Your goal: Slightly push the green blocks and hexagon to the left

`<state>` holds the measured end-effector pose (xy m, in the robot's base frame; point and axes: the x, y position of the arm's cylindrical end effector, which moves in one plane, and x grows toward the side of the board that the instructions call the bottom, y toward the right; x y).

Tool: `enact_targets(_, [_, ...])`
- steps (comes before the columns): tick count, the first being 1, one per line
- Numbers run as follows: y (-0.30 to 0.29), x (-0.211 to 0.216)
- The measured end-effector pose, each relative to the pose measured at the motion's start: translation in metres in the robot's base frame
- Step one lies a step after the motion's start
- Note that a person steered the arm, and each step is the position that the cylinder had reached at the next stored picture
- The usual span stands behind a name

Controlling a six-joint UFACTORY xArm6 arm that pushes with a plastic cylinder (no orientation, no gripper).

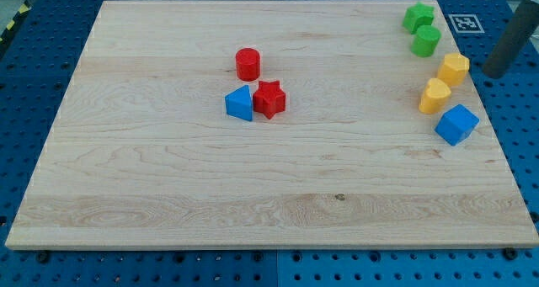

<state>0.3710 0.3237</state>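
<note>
Two green blocks sit at the board's top right: a green star-like block (418, 17) and a green cylinder (426, 41) just below it. A yellow hexagon (453, 69) lies below them near the right edge. My tip (493, 72) is off the board's right edge, right of the yellow hexagon with a small gap, touching no block.
A second yellow block (434, 95) and a blue cube (456, 124) lie below the hexagon. A red cylinder (248, 64), a red star (269, 98) and a blue triangle (240, 103) cluster left of centre. The wooden board (253, 194) rests on a blue pegboard.
</note>
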Motion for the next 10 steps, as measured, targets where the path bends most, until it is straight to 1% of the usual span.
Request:
enact_targets(3, [-0.043, 0.000])
enact_targets(6, [-0.067, 0.000])
enact_targets(7, [-0.067, 0.000])
enact_targets(8, [-0.045, 0.000])
enact_targets(9, [-0.021, -0.009])
enact_targets(10, [-0.020, -0.050])
